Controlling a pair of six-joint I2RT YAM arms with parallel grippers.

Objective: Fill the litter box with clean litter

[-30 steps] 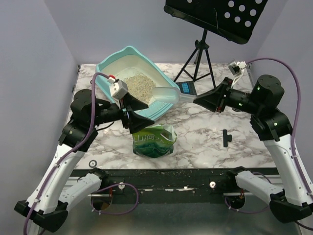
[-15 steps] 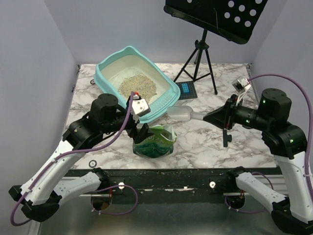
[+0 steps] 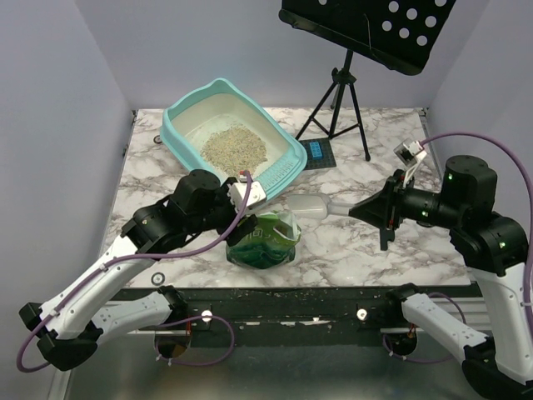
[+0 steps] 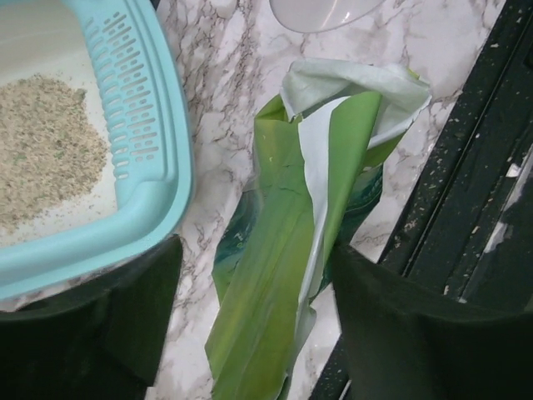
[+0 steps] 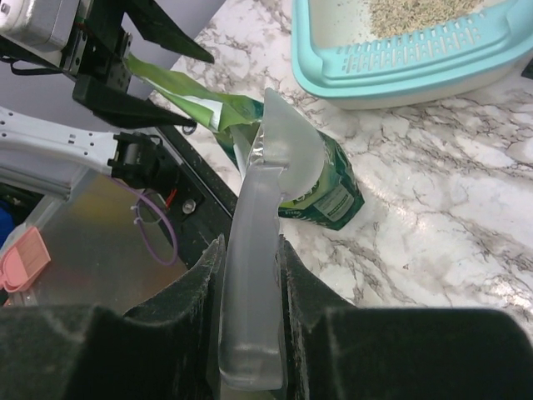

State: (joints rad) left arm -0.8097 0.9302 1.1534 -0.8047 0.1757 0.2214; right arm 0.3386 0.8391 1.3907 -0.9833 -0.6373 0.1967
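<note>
I am gripping the clear plastic scoop [image 5: 287, 158] by its handle with my right gripper [image 5: 250, 246], both fingers pressing tight against its sides. The scoop is pointing leftward over the marble tabletop [image 3: 350, 250], and its bowl is hanging just beside the open mouth of the green bag [image 3: 265, 242].

My left gripper [image 4: 256, 254] is reaching down at the bag with its jaws spread wide. The bag's folded green-and-white flap is running up between the fingers, and as far as the wrist view shows they are straddling it rather than pinching it. The bag is standing crumpled close to the near edge, a little left of the middle.

The litter box [image 3: 200, 117] is sitting toward the far left corner of the tabletop, its slotted front edge facing the bag and near it. The clean litter [image 3: 235, 148] is lying in a loose pile inside the box, with bare cream floor around it.
</note>
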